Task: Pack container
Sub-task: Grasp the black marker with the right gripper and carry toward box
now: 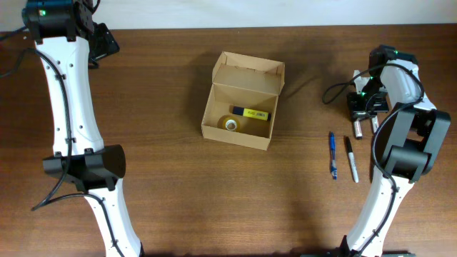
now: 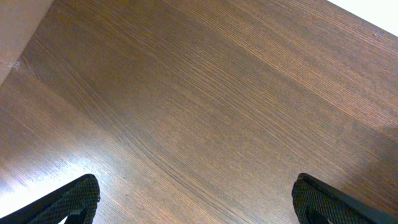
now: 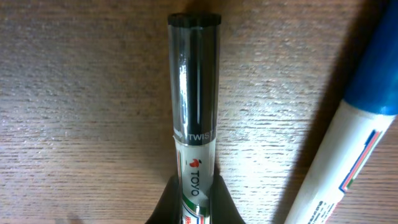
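Observation:
The container (image 1: pixel 211 108) is an open tan cardboard box at the table's middle, its flap lid standing up at the back. Inside lie a yellow-and-black item (image 1: pixel 251 113) and a small roll of tape (image 1: pixel 230 124). My right gripper (image 1: pixel 364 114) is at the right side of the table. In the right wrist view it (image 3: pixel 194 190) is shut on a black-capped TOYO marker (image 3: pixel 194 81), low over the wood. A blue-capped marker (image 3: pixel 357 134) lies just to its right. My left gripper (image 1: pixel 107 43) is at the far back left; in the left wrist view it (image 2: pixel 196 199) is open and empty over bare wood.
A blue pen (image 1: pixel 333 153) and a black pen (image 1: pixel 351 158) lie side by side on the table, in front of my right gripper. A black cable (image 1: pixel 335 89) runs to the right arm. The table's back edge meets a white wall.

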You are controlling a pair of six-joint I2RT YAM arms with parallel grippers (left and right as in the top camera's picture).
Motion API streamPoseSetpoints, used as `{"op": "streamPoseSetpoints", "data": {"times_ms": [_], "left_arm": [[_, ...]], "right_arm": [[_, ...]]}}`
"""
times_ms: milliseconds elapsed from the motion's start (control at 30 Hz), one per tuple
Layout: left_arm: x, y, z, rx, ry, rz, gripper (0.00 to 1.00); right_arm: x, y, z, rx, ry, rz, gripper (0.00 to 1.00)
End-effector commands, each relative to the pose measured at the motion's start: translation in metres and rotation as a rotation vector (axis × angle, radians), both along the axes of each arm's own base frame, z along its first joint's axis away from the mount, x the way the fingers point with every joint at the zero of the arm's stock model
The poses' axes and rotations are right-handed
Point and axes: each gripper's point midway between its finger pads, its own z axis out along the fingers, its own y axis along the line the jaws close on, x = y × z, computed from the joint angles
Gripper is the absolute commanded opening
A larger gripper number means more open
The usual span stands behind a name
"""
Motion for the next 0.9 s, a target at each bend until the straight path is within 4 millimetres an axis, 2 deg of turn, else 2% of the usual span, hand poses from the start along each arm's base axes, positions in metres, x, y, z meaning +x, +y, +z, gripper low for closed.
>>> {"op": "streamPoseSetpoints", "data": {"times_ms": [0, 67, 167, 333, 467, 600, 667, 767, 867], "left_arm": [[0.0, 0.004, 0.003, 0.015, -0.006, 0.005, 1.0], [0.0, 0.004, 0.003, 0.015, -0.006, 0.005, 1.0], [0.0, 0.004, 0.003, 0.015, -0.006, 0.005, 1.0], [0.0, 0.004, 0.003, 0.015, -0.006, 0.005, 1.0], [0.0, 0.004, 0.003, 0.015, -0.006, 0.005, 1.0], [0.0, 0.004, 0.003, 0.015, -0.006, 0.005, 1.0], [0.0, 0.004, 0.003, 0.015, -0.006, 0.005, 1.0], [0.0, 0.004, 0.003, 0.015, -0.006, 0.004, 1.0], [0.0, 0.004, 0.003, 0.015, -0.006, 0.004, 1.0]], "right_arm": [[-0.003, 0.017, -0.017, 0.055, 0.045, -0.018, 0.04], [0.006, 0.03, -0.008, 0.109, 0.015, -0.014, 0.04], [0.024, 0.045, 0.017, 0.142, -0.051, -0.022, 0.04], [0.06, 0.077, 0.091, 0.118, -0.197, 0.047, 0.04], [0.079, 0.12, 0.156, 0.117, -0.333, 0.121, 0.04], [0.082, 0.179, 0.21, 0.128, -0.465, 0.248, 0.04], [0.08, 0.209, 0.229, 0.13, -0.519, 0.313, 0.04], [0.073, 0.25, 0.245, 0.113, -0.571, 0.42, 0.03], [0.062, 0.288, 0.245, 0.086, -0.576, 0.575, 0.03]]}}
